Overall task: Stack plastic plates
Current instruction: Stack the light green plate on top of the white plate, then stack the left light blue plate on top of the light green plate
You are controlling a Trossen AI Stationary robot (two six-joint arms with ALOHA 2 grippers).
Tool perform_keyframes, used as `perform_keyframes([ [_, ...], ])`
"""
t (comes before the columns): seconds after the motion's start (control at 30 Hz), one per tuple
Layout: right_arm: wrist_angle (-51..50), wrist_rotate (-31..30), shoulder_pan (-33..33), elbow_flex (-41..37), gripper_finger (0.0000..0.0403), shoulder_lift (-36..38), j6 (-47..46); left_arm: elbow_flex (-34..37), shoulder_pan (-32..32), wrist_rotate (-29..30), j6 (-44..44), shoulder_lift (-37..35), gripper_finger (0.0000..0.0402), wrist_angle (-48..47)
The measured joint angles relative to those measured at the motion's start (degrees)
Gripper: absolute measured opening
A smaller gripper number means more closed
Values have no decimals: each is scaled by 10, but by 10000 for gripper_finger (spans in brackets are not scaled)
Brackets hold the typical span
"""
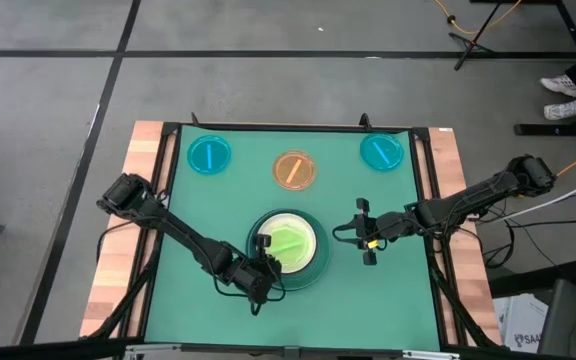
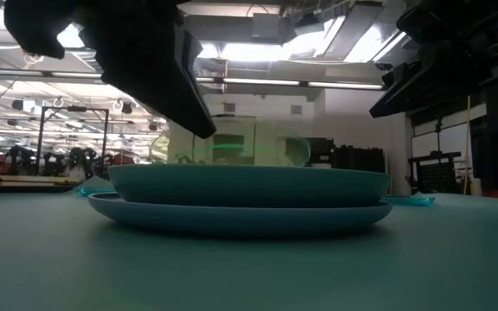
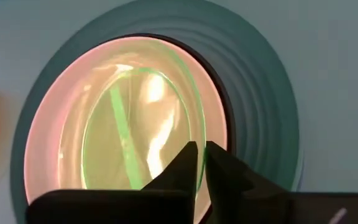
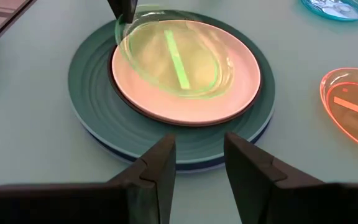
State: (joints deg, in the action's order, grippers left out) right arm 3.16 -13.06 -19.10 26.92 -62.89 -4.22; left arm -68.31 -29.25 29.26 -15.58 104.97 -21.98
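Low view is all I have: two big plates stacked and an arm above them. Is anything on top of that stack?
Observer: Yes. A white plate sits inside the dark-green plate, and a lime-green plate is on top of it.
Operator: Is the lime one lying flat?
Observer: No. The left gripper is pinching its rim, and that side is lifted, so it is tilted.
Operator: Where is the other arm?
Observer: The right gripper hangs open beside the stack, holding nothing.
Operator: Which plates are not stacked yet?
Observer: An orange plate and two cyan plates lie in a row, apart from the stack.
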Motion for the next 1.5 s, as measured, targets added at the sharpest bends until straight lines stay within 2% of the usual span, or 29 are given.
perform_keyframes([
  [0.27, 0, 0, 0, 0, 127, 0, 0, 0, 16, -6, -33, 0, 76, 0],
  [0.4, 0, 0, 0, 0, 127, 0, 0, 0, 16, -40, -34, -1, 95, -1],
  [0.63, 0, 0, 0, 0, 127, 0, 0, 0, 9, -58, -40, -37, 100, -29],
  [0.83, 0, 0, 0, 0, 127, 0, 0, 0, -3, -28, -39, -88, 100, -54],
  [1.17, -1, 0, 0, 0, 127, -10, 0, 0, 1, 89, -154, -131, 100, -247],
  [1.3, 1, 0, 0, 0, 127, -33, -1, 0, 18, 90, -219, -131, 100, -342],
  [1.5, 9, -14, 0, 0, 127, -72, -4, 42, 56, 76, -243, -142, 100, -371],
])
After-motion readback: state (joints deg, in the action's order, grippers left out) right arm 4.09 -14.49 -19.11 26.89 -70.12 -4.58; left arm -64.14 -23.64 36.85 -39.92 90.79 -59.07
